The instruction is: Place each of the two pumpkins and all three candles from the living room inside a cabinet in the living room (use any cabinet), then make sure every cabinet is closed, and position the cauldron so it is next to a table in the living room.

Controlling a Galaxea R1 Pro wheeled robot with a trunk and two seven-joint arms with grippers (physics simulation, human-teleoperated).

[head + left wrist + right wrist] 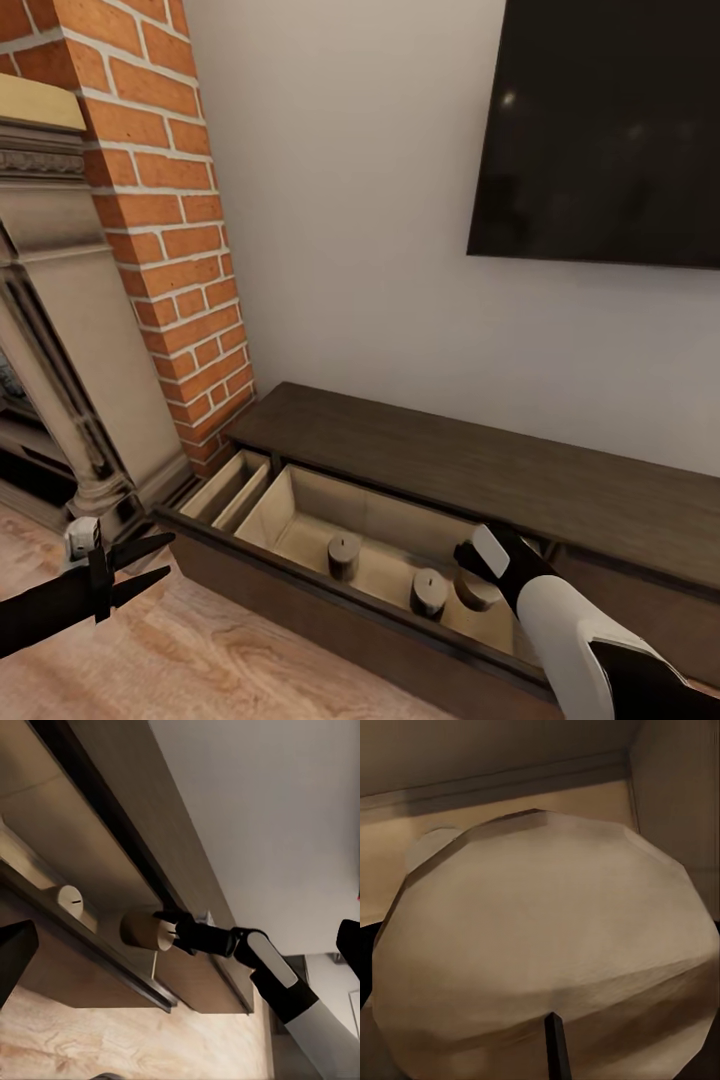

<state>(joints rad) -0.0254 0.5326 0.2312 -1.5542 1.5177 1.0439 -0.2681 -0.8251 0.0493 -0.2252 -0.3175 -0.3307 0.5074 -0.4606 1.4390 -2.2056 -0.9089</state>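
The low dark brown cabinet (480,470) stands against the wall with its left drawer (300,590) pulled out, pale wood inside. Two beige-grey candles (343,555) (428,592) stand upright on the drawer floor. My right gripper (470,567) reaches down into the drawer, shut on a third candle (477,593), which is tilted. The left wrist view shows that held candle (144,930) in the right gripper (174,932), with another candle (66,901) beside it. Close up, the held candle (547,945) looms large. My left gripper (150,566) hangs open over the floor, left of the drawer. Pumpkins, cauldron and table are out of view.
A red brick chimney (170,220) and an ornate stone fireplace (70,330) rise at the left. A black TV (610,130) hangs on the wall above the cabinet. Light wood floor (230,660) lies in front of the drawer. A narrow side compartment (228,487) sits at the drawer's left.
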